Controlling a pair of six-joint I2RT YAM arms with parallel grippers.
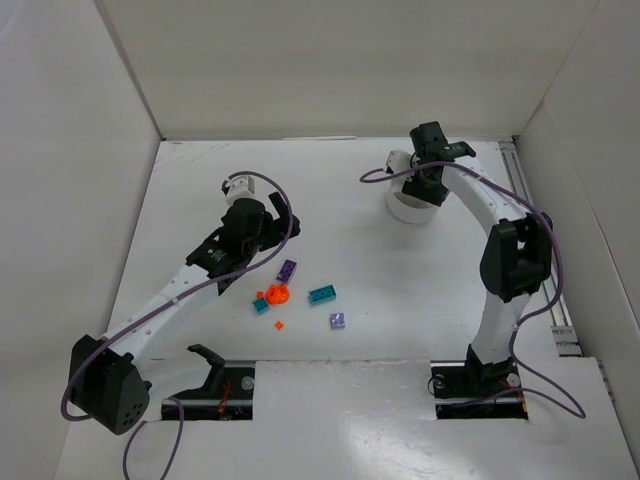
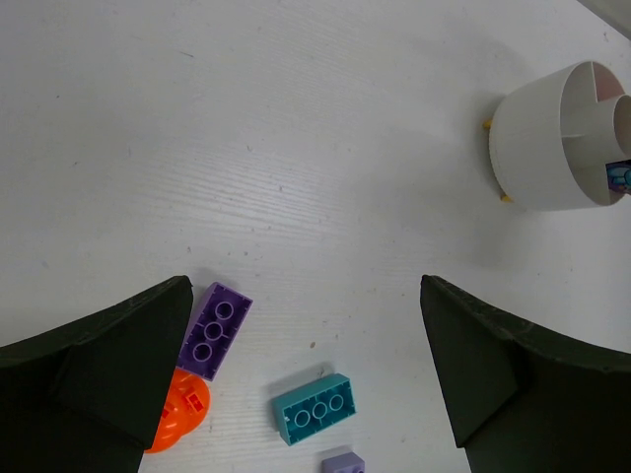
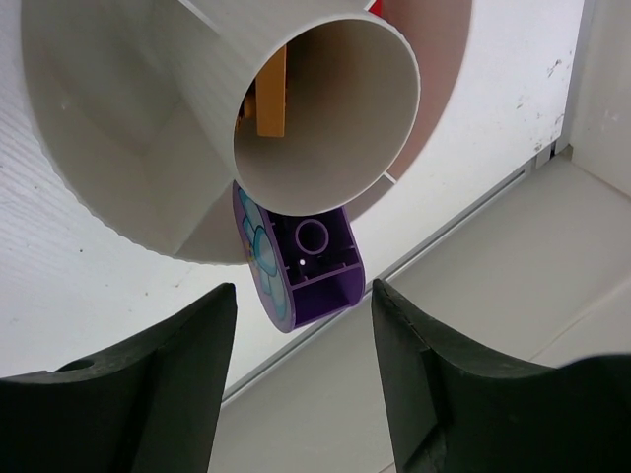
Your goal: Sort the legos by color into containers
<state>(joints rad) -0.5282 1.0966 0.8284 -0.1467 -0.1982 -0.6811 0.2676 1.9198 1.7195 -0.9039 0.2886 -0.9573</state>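
Shiny plastic bits on a dull white table [image 2: 296,148]
The purple brick [image 2: 215,330], the teal brick [image 2: 315,407] and the orange piece [image 2: 182,419] were smooth, glossy plastic. The table looked matt, with faint streaks in it. The white dish [image 3: 118,128] was smooth plastic inside, with a smooth, plain outer edge. The black fingers [image 2: 99,384] looked like dull, hard plastic.
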